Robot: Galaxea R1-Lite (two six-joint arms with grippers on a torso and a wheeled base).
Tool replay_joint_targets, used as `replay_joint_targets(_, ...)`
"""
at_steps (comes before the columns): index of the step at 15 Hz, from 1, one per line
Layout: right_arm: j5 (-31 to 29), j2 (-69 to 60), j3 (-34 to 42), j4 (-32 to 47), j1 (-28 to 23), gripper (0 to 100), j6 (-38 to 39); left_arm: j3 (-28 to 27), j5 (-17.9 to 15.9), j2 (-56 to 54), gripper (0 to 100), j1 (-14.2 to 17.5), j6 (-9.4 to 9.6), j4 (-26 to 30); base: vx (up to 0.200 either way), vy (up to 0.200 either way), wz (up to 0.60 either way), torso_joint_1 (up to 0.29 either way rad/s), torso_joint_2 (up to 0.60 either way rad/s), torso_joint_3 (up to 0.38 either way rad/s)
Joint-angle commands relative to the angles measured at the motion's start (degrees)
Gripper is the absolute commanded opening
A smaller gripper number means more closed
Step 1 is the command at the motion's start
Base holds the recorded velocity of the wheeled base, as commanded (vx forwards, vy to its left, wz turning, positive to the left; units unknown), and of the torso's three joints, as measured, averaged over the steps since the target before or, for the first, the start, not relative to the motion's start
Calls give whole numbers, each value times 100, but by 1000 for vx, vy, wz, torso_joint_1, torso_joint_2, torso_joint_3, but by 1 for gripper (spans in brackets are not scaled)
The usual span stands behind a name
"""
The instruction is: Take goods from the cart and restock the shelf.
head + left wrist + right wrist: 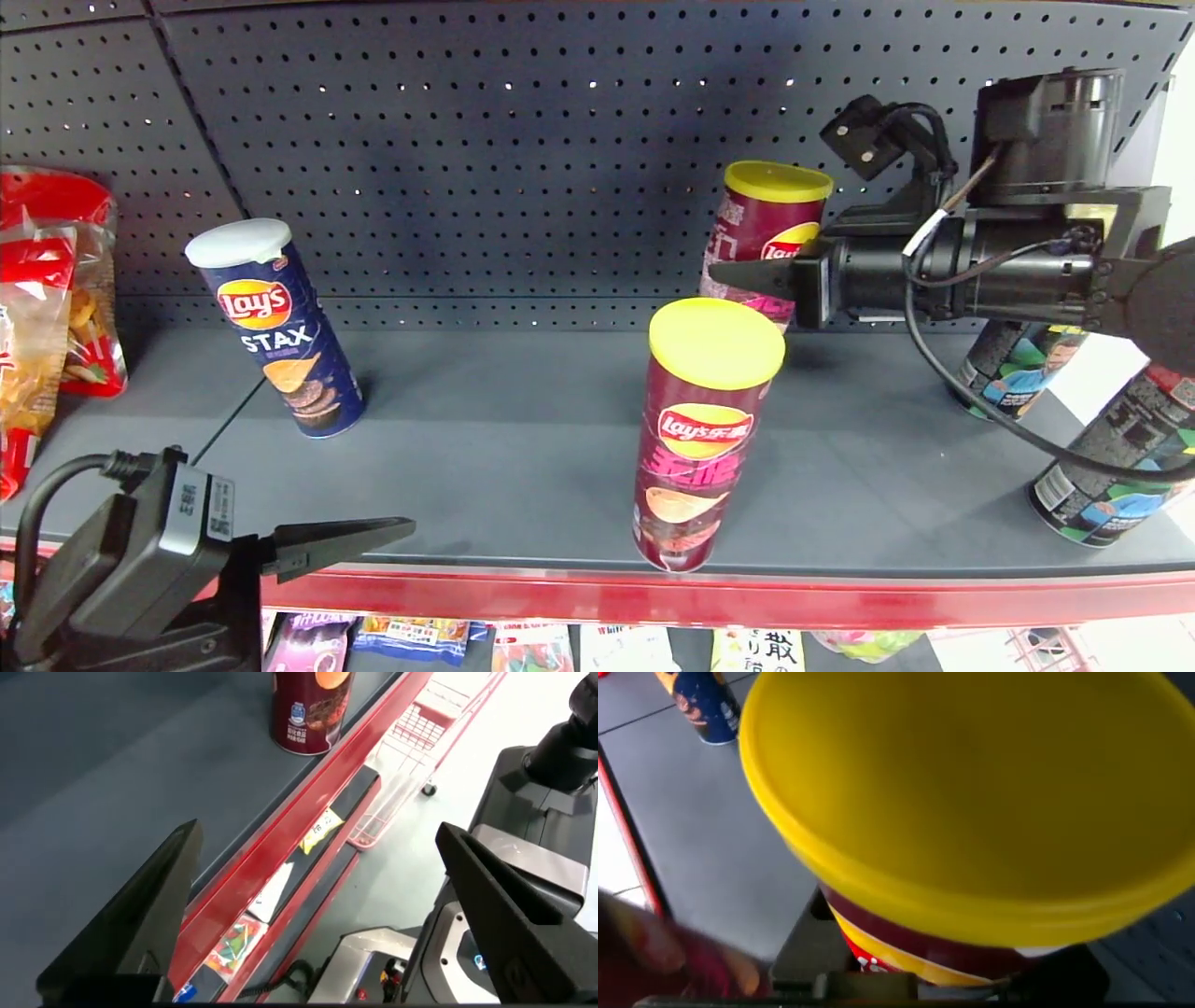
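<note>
The held chip can [771, 217], maroon with a yellow lid, sits at the back of the shelf [523, 448], at about 1 o'clock from the upright maroon can [700, 439] near the front lip. The right gripper [758, 276] comes in from 3 o'clock and is clamped across its body just below the middle. The left gripper [318, 831] hangs low by the shelf's red front edge, at roughly 8 o'clock from the front can, with its jaws spread wide and nothing between them.

The can is probably a light paperboard tube: stiff along its length, but easy to dent if squeezed hard. Its glossy wall looks slippery. The lid is likely a press-on one, so the mid-body grip across the diameter seems the right hold.

Its long axis is nearly vertical but leaning, with the lid towards 1 o'clock and the base towards 7. The front can's lid hides the base, so whether it touches the shelf cannot be told. Tall and narrow, it would topple readily if released while tilted. A blue can [280, 336] stands well apart at 9 o'clock.
</note>
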Motion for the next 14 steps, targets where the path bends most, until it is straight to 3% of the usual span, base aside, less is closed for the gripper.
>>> replay_joint_targets(1, 3, 350, -121, -87, 42, 0, 6, -1, 32, -6, 100, -2, -7, -4, 0, 0, 0, 0, 0, 0)
replay_joint_targets(13, 126, 658, -235, -96, 51, 0, 14, -1, 111, -50, 100, 6, -16, -4, 0, 0, 0, 0, 0, 0)
replay_joint_targets(14, 126, 658, -226, -96, 51, 100, 14, -1, 111, -50, 100, -2, -16, -4, 0, 0, 0, 0, 0, 0)
